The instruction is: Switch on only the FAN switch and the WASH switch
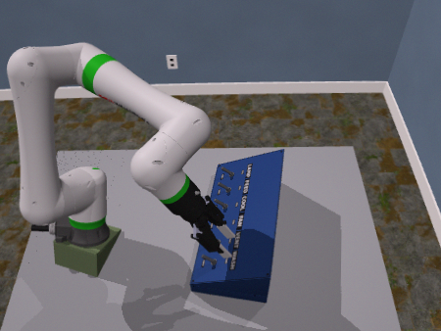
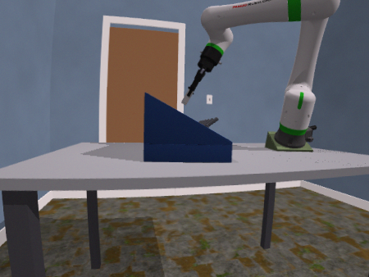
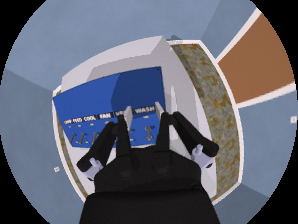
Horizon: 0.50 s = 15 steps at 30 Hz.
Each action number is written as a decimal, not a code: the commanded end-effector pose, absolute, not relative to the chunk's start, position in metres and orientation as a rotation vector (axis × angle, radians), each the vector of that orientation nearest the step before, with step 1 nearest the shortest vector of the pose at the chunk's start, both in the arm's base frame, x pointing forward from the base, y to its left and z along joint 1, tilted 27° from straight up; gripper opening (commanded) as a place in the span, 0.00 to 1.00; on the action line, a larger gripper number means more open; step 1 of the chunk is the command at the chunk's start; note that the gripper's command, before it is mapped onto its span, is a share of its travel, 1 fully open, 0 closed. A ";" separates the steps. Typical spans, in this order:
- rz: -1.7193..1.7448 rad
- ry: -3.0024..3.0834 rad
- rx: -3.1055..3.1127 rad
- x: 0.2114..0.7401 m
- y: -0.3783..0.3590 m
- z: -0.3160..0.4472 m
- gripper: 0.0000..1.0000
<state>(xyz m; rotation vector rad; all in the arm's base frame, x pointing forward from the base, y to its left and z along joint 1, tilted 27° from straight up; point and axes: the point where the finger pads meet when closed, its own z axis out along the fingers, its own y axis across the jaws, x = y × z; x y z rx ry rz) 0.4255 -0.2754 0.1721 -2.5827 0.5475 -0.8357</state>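
We see a dark blue wedge-shaped console [image 1: 260, 206] with a sloped face standing on the grey tabletop [image 1: 333, 274], set askew so its long side runs from near to far. Its near end stops short of the tabletop's near edge, and a broad band of grey lies between its tall back and the right edge. On the left, between the console and the green base block [image 1: 110, 245] of the white arm [image 1: 162, 142], there is open grey surface crossed by shadows. In the exterior view the console's low front lip [image 2: 221, 147] faces the arm's base, well apart from it.

We read white labels in a column down the sloped face: LAMP, FEED, COOL, FAN [image 1: 239, 224], VENT, WASH [image 1: 233, 260]. A row of small grey toggle levers [image 1: 224, 187] stands just left of the labels, one per label; the WASH lever [image 1: 210, 260] sits nearest us.

The black claw [image 1: 224, 242] hangs over the near half of the face, and its pale fingertips [image 1: 222, 230] are at the VENT and WASH rows. From the side it is above the slope, apart from it. We see the claw partly closed, midway in its travel, with nothing between its fingers. The wrist view shows both fingers converging toward the label strip
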 end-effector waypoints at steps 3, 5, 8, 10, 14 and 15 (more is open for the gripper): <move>-0.836 0.547 -2.583 0.416 -0.279 0.184 0.00; -0.836 0.547 -2.583 0.411 -0.281 0.190 0.00; -0.836 0.547 -2.583 0.403 -0.284 0.200 0.00; -0.836 0.547 -2.583 0.398 -0.286 0.206 0.00; -0.836 0.547 -2.583 0.392 -0.288 0.214 0.00; -0.836 0.547 -2.583 0.392 -0.288 0.214 0.00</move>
